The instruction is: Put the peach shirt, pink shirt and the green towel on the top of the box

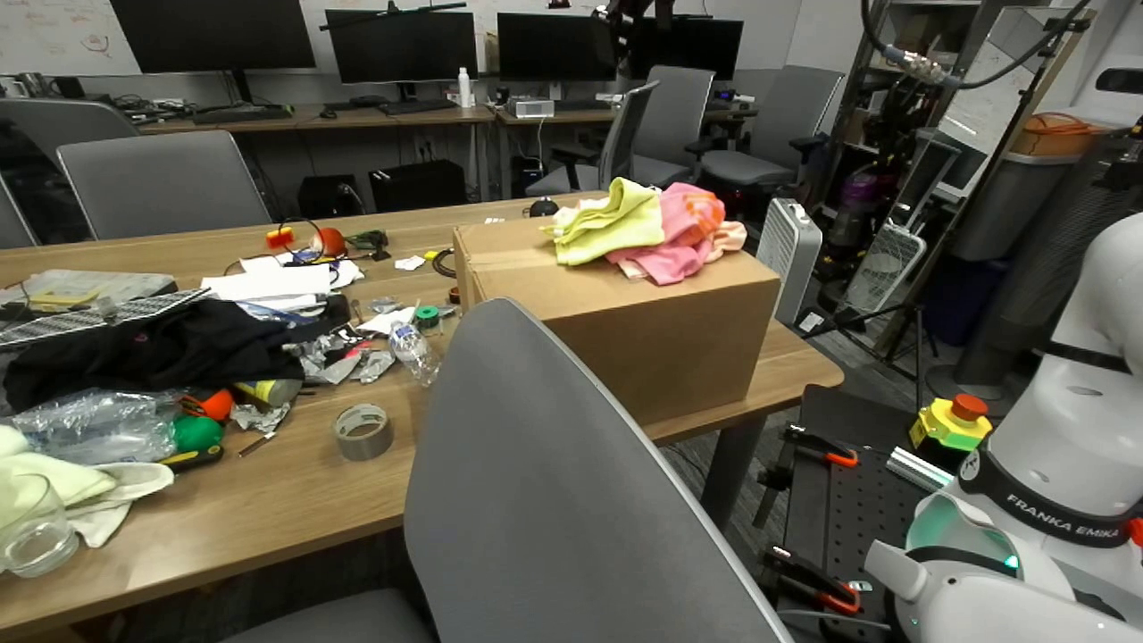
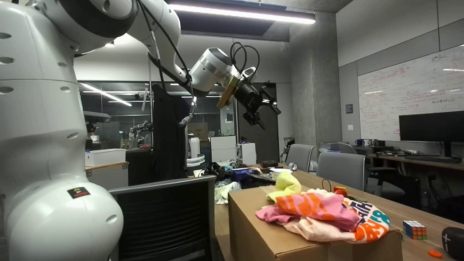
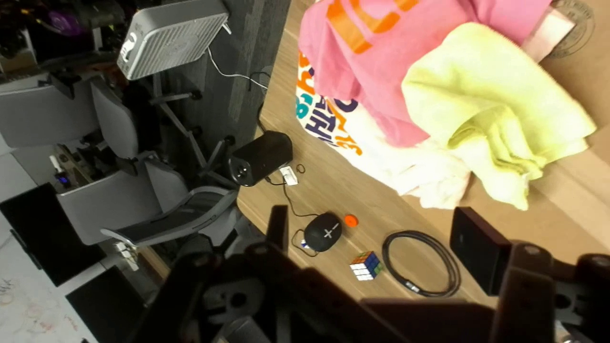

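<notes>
Wrist view | claw (image 3: pixel 377 233) spread wide, empty, presumably because nothing remains to place | green towel (image 3: pixel 495 100) touching pink shirt (image 3: pixel 376 76), peach shirt (image 3: pixel 405 164) underneath the pink | all heaped atop box (image 3: pixel 562 221), as asked | desk (image 3: pixel 350 193) supports box

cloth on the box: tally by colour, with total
Pink shirt: 1
Peach shirt: 1
Green towel: 1
Total on box: 3
</notes>
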You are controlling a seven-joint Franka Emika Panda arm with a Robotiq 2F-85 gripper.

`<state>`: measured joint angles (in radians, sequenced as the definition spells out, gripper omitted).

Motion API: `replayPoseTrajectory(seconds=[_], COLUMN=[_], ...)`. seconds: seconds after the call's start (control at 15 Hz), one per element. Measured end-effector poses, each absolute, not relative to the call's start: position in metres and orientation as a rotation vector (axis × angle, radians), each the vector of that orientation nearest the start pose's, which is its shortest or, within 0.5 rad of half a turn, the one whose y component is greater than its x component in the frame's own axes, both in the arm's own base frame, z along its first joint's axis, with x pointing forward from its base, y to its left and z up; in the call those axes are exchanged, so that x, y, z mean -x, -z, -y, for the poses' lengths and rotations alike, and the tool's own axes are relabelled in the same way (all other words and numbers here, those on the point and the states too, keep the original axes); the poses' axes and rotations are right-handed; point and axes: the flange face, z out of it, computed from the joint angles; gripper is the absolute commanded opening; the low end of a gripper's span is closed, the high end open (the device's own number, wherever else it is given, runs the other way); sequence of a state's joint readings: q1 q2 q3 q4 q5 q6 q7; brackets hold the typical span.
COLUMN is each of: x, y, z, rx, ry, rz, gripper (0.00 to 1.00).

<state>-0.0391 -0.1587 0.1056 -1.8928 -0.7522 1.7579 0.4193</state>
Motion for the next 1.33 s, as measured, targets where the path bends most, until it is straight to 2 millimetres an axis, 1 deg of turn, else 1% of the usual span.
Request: replayPoseTrajectory(seconds=[0.07, 0.2, 0.4, 0.53, 0.73, 0.87, 1.0, 1.13, 1.33], x=[-0.517, -0.502, -0.468, -0.442, -0.406, -0.385, -0.369, -0.356, -0.345], y=[-0.586, -0.565, -0.542, -0.534, -0.527, -0.524, -0.521, -0.516, -0.504], z=[0.015, -0.003, -0.023, -0.028, -0.029, -0.026, -0.022, -0.021, -0.021], rx=[-2.412, -2.468, -2.541, -2.591, -2.642, -2.659, -2.667, -2.673, -2.679], ry=[-0.236, -0.202, -0.166, -0.154, -0.19, -0.273, -0.38, -0.484, -0.589], rz=[0.2, 0.08, -0.098, -0.212, -0.374, -0.397, -0.383, -0.352, -0.346], gripper=[1.0, 1.0, 1.0, 1.0, 1.0, 1.0, 1.0, 1.0, 1.0])
